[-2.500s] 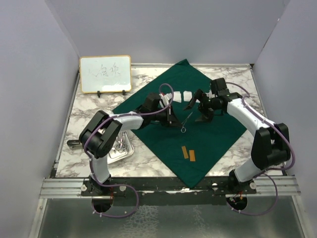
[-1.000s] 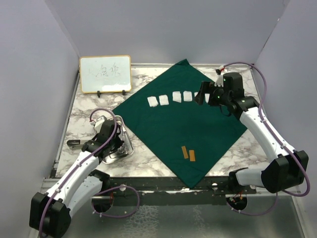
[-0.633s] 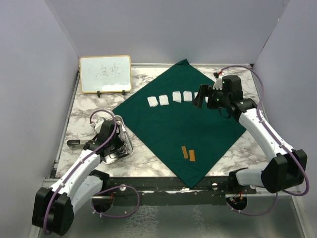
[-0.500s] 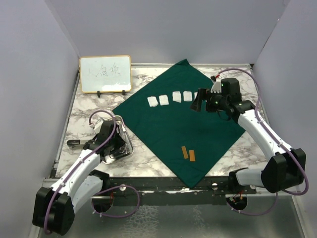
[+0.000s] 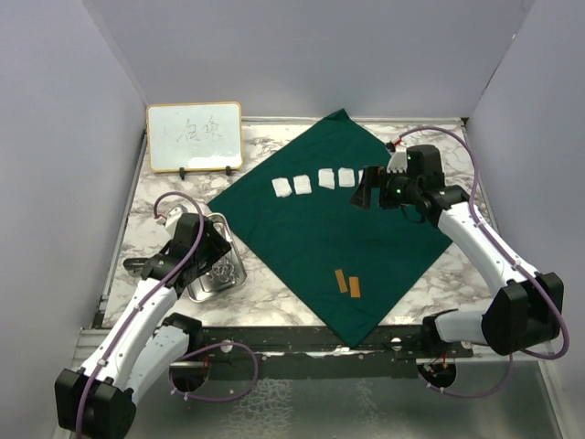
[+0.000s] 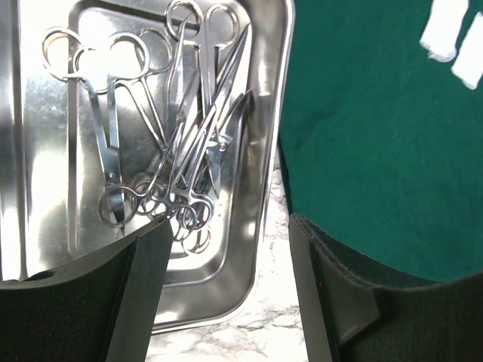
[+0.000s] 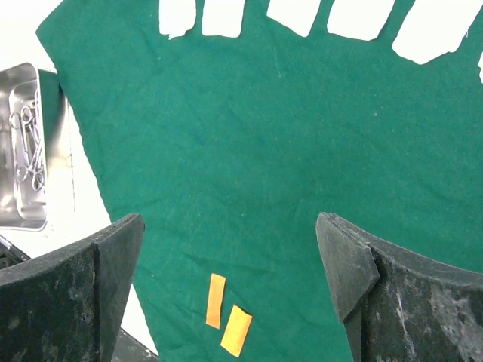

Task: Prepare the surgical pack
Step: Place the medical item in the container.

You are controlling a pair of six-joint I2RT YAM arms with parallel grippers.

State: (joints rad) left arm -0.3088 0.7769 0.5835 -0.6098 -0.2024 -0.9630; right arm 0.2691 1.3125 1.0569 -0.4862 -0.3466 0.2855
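The dark green drape point(image 5: 338, 229) of the surgical pack lies spread as a diamond on the marble table. Several white gauze squares point(image 5: 302, 184) sit in a row near its far corner. Left of the drape stands a steel tray point(image 5: 239, 276) holding silver instruments point(image 5: 219, 269). My left gripper point(image 5: 208, 249) hovers over the tray's right side, open and empty. In the left wrist view the left gripper point(image 6: 230, 264) straddles the tray rim point(image 6: 275, 113), with the scissor-like instruments point(image 6: 181, 136) heaped ahead. My right gripper point(image 5: 364, 194) hangs open above the drape point(image 7: 264, 151), near the gauze point(image 7: 223, 15), holding nothing.
Two orange strips point(image 5: 346, 283) lie on the drape's near part, and the right wrist view also has the strips point(image 7: 226, 320). A wood-framed whiteboard point(image 5: 195, 137) stands at the back left. Lilac walls close in the sides and back.
The left gripper, earlier shut at the drape's middle near an instrument, moved to the tray and has opened there. The right gripper rose a little and stayed near the gauze row.
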